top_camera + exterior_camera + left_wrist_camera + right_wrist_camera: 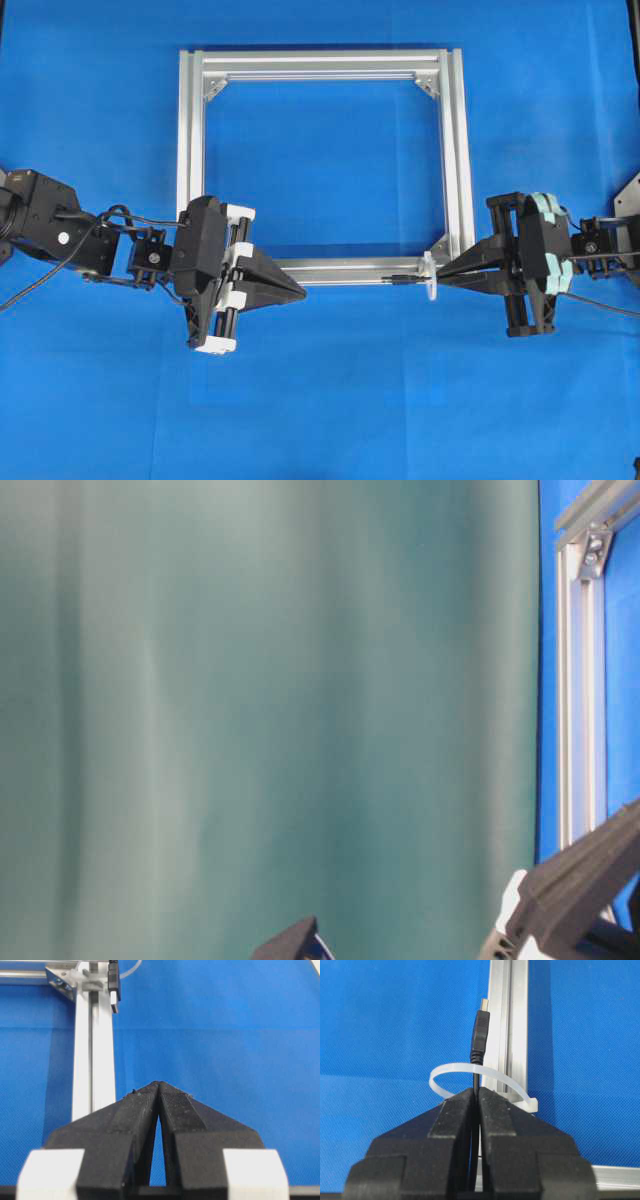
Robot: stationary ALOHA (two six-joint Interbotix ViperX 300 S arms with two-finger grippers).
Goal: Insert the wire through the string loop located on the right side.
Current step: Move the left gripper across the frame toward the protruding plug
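In the right wrist view, we see the right gripper [476, 1091] at the bottom, its jaws closed on the wire [480, 1035]. Just beyond the tips, the wire passes through the string loop [470, 1071], a whitish band at the middle of the frame, and its plug points up the picture beside the aluminium frame [512, 1025]. In the left wrist view, the left gripper [159, 1085] sits bottom centre, jaws pressed together and holding nothing, over the blue table [225, 1035]; the plug shows far off, upper left.
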